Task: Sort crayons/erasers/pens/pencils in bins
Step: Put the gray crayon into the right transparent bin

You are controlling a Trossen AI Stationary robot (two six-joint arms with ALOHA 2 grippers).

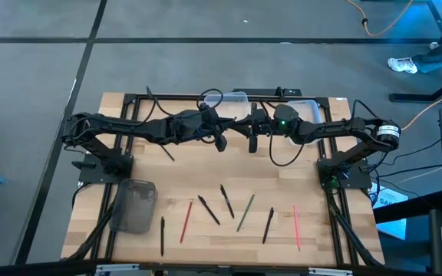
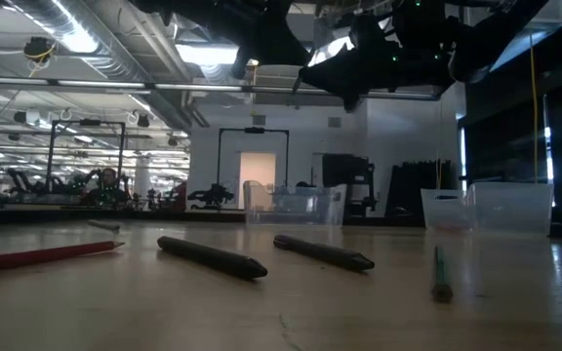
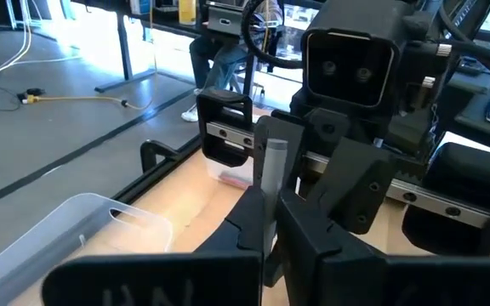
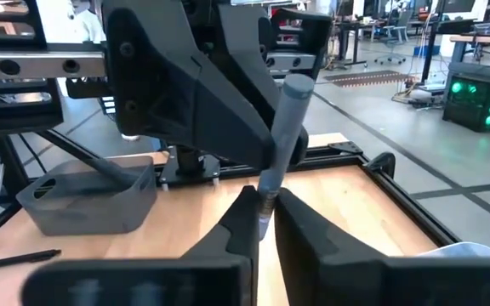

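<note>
Here, at the front edge of the table (image 1: 206, 172), lies a loose row of things not yet sorted: dark pens, a red pencil (image 1: 186, 221), a green pencil (image 1: 245, 212) and a pink stick (image 1: 296, 227). The grey bin (image 1: 134, 205) stands at the front left, just beside that row.

Farther back, above the middle of the table, the two arms meet tip to tip. The pen (image 4: 283, 127), a slim grey one, hangs upright in the air between them. The right gripper (image 4: 262, 208) has its fingers pinched on the pen's lower end. The left gripper (image 3: 270, 204) is closed on the same pen higher up the barrel. So both have hold of it at once, which looks like a hand-over from one arm to the other.

As for handling, the pen should be light and stiff, so it will not sag. Its barrel looks smooth and round, so it could swivel or slide in a pinch taken near an end. A hold nearer the middle of the barrel, square across it, would likely keep it steadier. One gripper should probably let go only once the other's pinch is firm.

Farthest off, along the rear edge behind the arms, stand the clear bins (image 1: 307, 106), side by side, well apart from the grey one.
</note>
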